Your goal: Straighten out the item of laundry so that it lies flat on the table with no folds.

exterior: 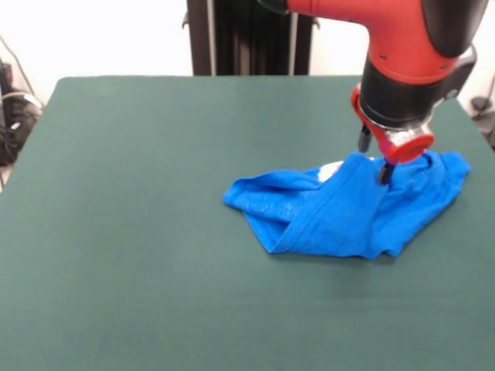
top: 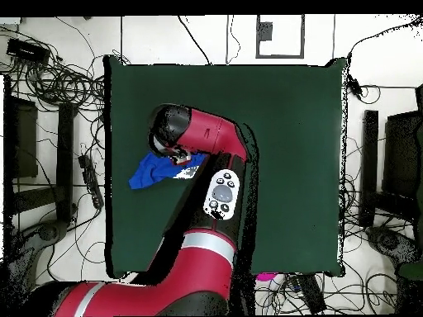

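Pincer: the gripper [exterior: 374, 158] is hanging at a slight tilt from the red arm [exterior: 402, 39]; its dark fingertips are sinking into a raised ridge of blue cloth; whether they are spread or pinching the fabric cannot be told from either view.

Laundry: the T-shirt [exterior: 340, 212] is lying crumpled on the right half of the table [exterior: 139, 232] in the front view, about mid-depth; a sliver of white print is showing just left of the fingertips; folds are overlapping across the near part.

Key relation: the gripper is sitting over the far right part of the bundle; most of the cloth is stretching away to the left and nearer side; the bundle's long axis is running left to right, ending in a corner at far left.

Overhead: the arm is covering much of the shirt; only a blue corner and a bit of print are peeking out.

Judgement: flattening is looking far from done; a pull rightward, away from the mass, would probably open the folds.
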